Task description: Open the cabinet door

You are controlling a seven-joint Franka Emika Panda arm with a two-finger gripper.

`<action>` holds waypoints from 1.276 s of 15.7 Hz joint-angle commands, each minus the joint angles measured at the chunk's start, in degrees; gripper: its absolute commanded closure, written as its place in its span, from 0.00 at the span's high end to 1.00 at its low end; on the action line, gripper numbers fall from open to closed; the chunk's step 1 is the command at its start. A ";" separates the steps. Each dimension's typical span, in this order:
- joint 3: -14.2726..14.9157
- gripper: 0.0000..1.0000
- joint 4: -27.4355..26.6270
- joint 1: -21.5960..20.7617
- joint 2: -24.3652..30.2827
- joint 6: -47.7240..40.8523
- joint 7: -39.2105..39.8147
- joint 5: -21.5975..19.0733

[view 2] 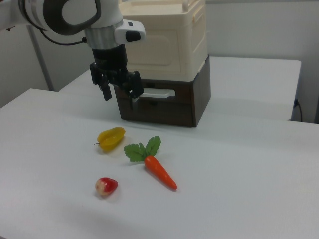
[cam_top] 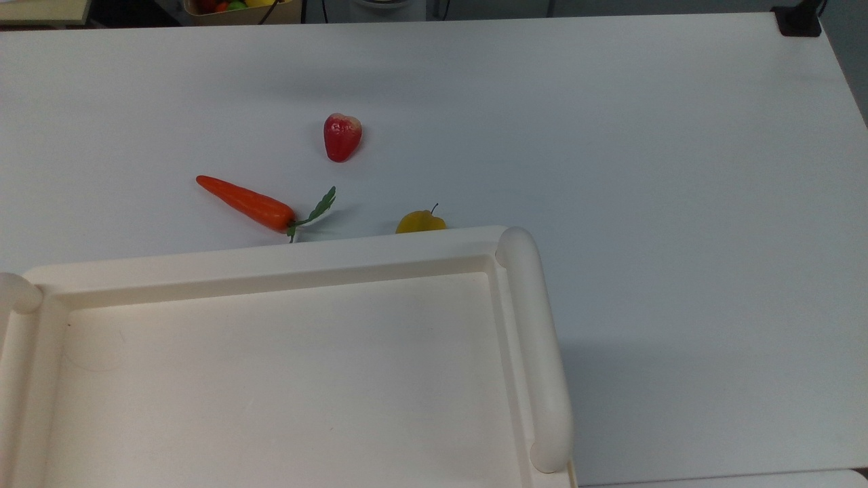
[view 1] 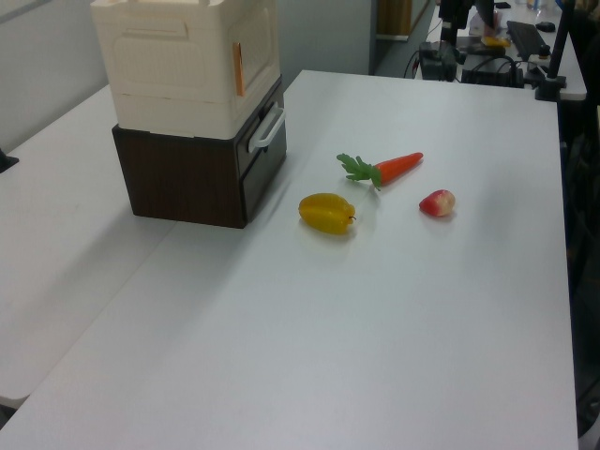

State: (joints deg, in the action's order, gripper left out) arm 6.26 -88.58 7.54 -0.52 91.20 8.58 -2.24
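- Cream cabinet door (view 2: 158, 45) stands closed on the cabinet's front above a dark drawer (view 2: 159, 102); no writing legible.
- Black gripper (view 2: 119, 95) hangs before it, fingers apart, empty.
- Carrot (view 2: 159, 172), yellow fruit (view 2: 111, 138), red fruit (view 2: 106, 186) lie on the table (view 2: 239, 189).

The top view looks steeply down from above the cabinet (cam_top: 285, 379), which sits close in its lower left. The left view and right view look obliquely across the table (view 1: 394, 337) from opposite sides, sharing the carrot (view 2: 160, 172) and yellow fruit (view 1: 326, 213).
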 commanded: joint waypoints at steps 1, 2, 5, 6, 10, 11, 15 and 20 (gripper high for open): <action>0.07 1.00 0.25 0.55 0.61 -1.55 1.62 -1.80; 0.07 1.00 0.25 0.55 0.61 -1.55 1.62 -1.80; 0.07 1.00 0.25 0.55 0.61 -1.55 1.62 -1.80; 0.07 1.00 0.25 0.55 0.61 -1.55 1.62 -1.80; 0.07 1.00 0.25 0.55 0.69 -1.47 2.14 -1.80; 0.07 1.00 0.25 0.55 0.61 -1.47 2.49 -1.80; 0.07 1.00 0.25 0.64 0.61 -1.47 2.93 -1.80; 0.07 1.00 0.25 0.55 0.61 -1.38 3.02 -1.80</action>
State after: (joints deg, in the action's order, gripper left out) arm 6.26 -88.55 7.65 -0.52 91.20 9.97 -2.88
